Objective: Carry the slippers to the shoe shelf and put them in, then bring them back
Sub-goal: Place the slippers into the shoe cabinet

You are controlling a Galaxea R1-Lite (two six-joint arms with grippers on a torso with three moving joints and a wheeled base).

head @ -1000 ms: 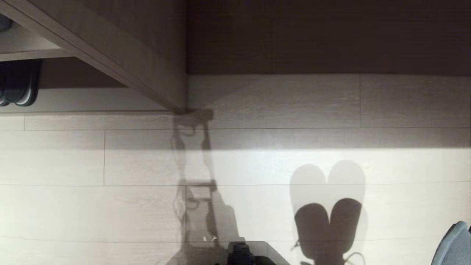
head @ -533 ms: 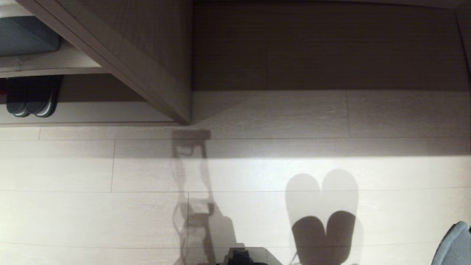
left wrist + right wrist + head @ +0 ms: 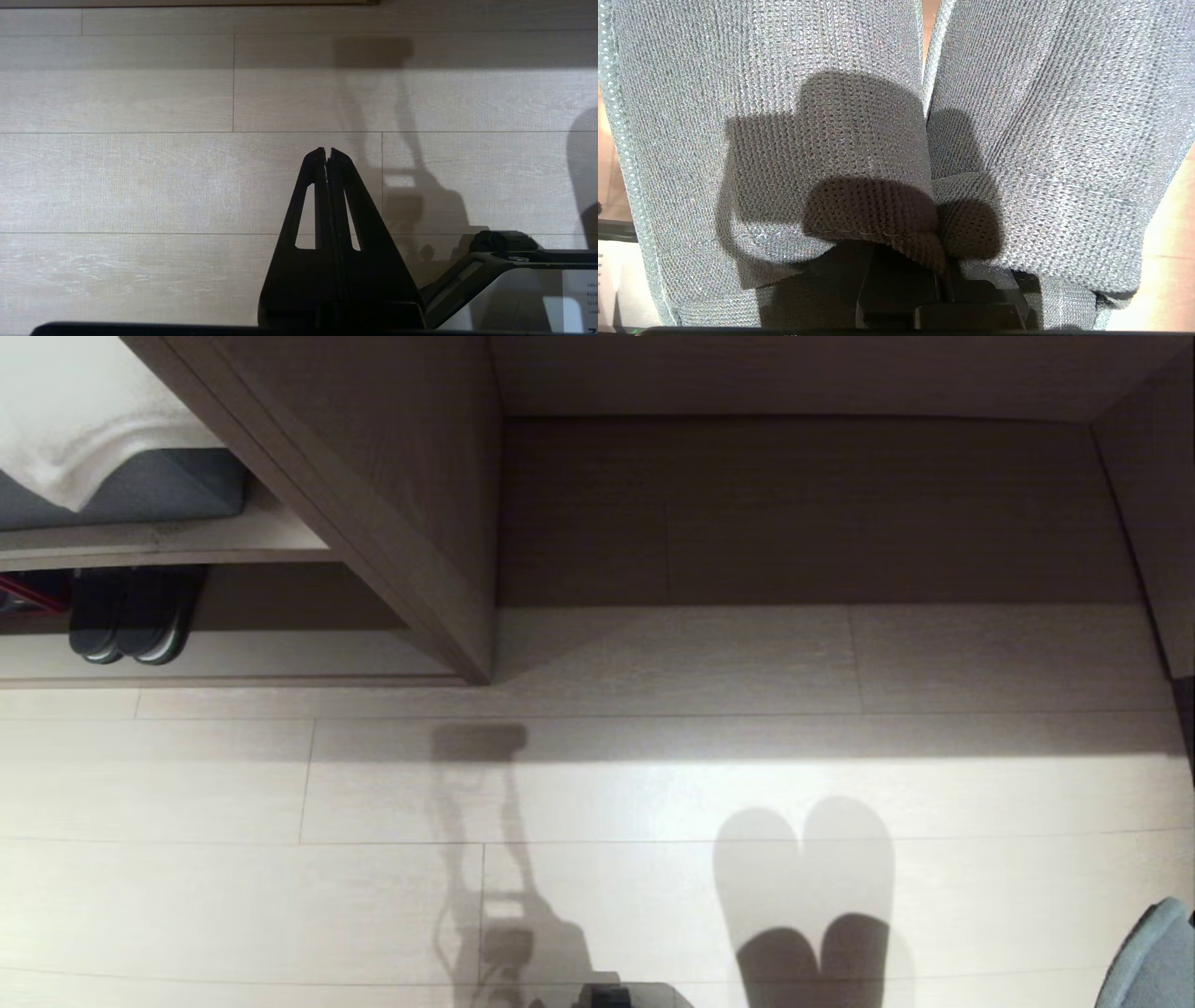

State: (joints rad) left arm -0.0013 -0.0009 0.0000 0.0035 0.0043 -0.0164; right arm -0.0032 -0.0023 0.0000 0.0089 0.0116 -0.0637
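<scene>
The slate-grey knit slippers (image 3: 859,116) hang side by side and fill the right wrist view. My right gripper (image 3: 942,284) is shut on their wide foot bands, which bunch together over its fingers. A corner of one slipper (image 3: 1153,957) shows at the bottom right of the head view, and the pair's shadow (image 3: 803,887) lies on the floor. The shoe shelf (image 3: 803,504), a pale wood cubby with a shadowed inside, stands ahead beyond the floor planks, bounded on its left by an upright divider panel (image 3: 411,495). My left gripper (image 3: 327,151) is shut and empty above the floor.
A darker pair of slippers (image 3: 131,625) sits in the low compartment left of the divider. Above it lie a grey cushion (image 3: 177,490) and white cloth (image 3: 75,420). A side panel (image 3: 1148,504) closes the cubby on the right. Pale plank floor (image 3: 653,784) lies between me and the shelf.
The head view has tilted upward, so the whole scene has slid down and more of the cubby's inside and top shows. Neither gripper has changed its state.
</scene>
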